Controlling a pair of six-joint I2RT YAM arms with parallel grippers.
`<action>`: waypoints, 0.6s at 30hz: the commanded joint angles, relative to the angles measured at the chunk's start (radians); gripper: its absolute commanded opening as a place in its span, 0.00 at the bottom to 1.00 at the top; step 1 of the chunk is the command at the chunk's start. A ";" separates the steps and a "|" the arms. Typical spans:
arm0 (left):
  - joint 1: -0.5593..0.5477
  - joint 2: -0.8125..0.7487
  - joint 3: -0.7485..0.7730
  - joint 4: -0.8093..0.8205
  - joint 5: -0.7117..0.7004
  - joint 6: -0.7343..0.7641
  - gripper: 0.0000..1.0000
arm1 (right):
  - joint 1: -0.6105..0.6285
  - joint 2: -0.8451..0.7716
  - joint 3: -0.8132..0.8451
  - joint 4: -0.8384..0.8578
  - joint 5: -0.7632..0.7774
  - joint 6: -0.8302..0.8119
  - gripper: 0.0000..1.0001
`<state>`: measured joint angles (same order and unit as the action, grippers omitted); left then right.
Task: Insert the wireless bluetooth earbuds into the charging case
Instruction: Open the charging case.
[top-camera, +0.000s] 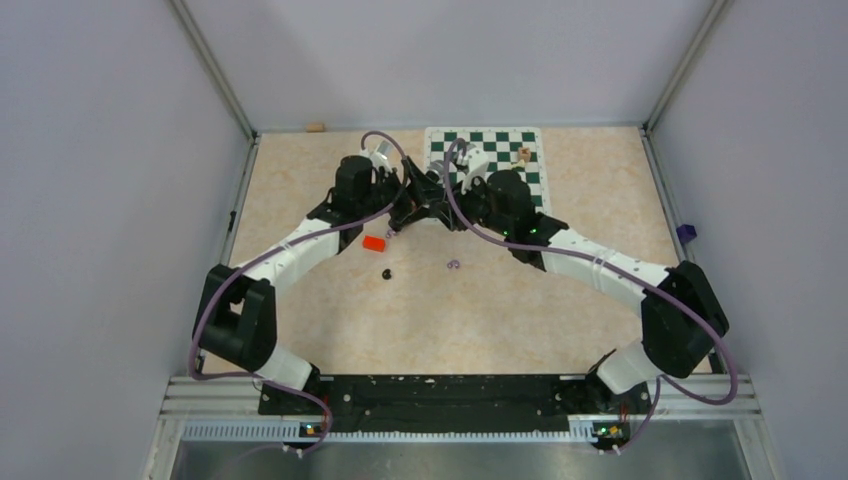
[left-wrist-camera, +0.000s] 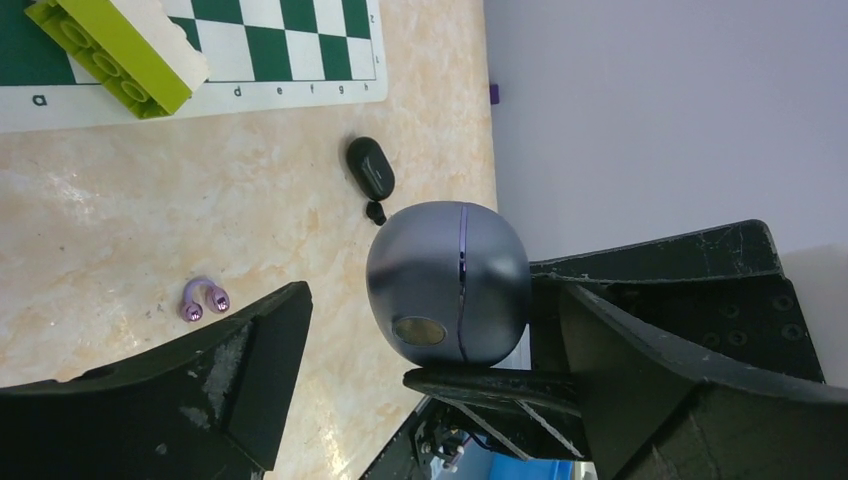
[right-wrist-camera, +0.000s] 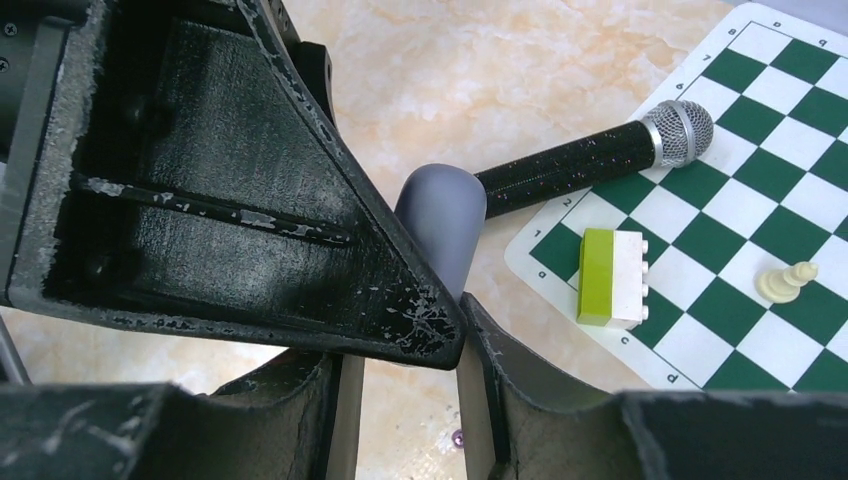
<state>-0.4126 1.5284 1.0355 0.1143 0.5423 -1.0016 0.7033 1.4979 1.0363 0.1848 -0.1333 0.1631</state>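
Note:
The charging case (left-wrist-camera: 447, 283) is a closed, rounded grey shell with a seam down its middle. It sits between the fingers of my left gripper (left-wrist-camera: 430, 300), against the right finger, with a gap to the left finger (left-wrist-camera: 255, 350). My right gripper (right-wrist-camera: 400, 375) meets it there, its fingers closed on the case (right-wrist-camera: 441, 225). Both grippers (top-camera: 425, 197) meet at the table's far middle. A glossy black earbud (left-wrist-camera: 370, 168) and a pale purple piece (left-wrist-camera: 203, 300) lie on the table. In the top view the black bud (top-camera: 386, 273) and the purple piece (top-camera: 452, 265) lie nearer than the grippers.
A red block (top-camera: 374, 243) lies left of the buds. A chessboard (top-camera: 500, 150) at the back holds a green-and-white brick (right-wrist-camera: 610, 277) and a pale pawn (right-wrist-camera: 787, 281). A black microphone (right-wrist-camera: 590, 160) lies across the board's edge, behind the case.

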 joint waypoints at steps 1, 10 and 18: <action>0.017 -0.060 0.023 0.040 0.059 0.049 0.99 | 0.001 -0.068 0.030 0.039 0.003 -0.023 0.09; 0.144 -0.168 0.054 0.152 0.275 0.185 0.99 | -0.029 -0.180 0.005 0.011 -0.067 -0.068 0.09; 0.161 -0.185 0.270 -0.123 0.519 0.648 0.99 | -0.133 -0.335 0.048 -0.081 -0.298 -0.117 0.09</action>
<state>-0.2459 1.3758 1.1866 0.1043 0.8761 -0.6437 0.6209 1.2636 1.0351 0.1352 -0.2855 0.0895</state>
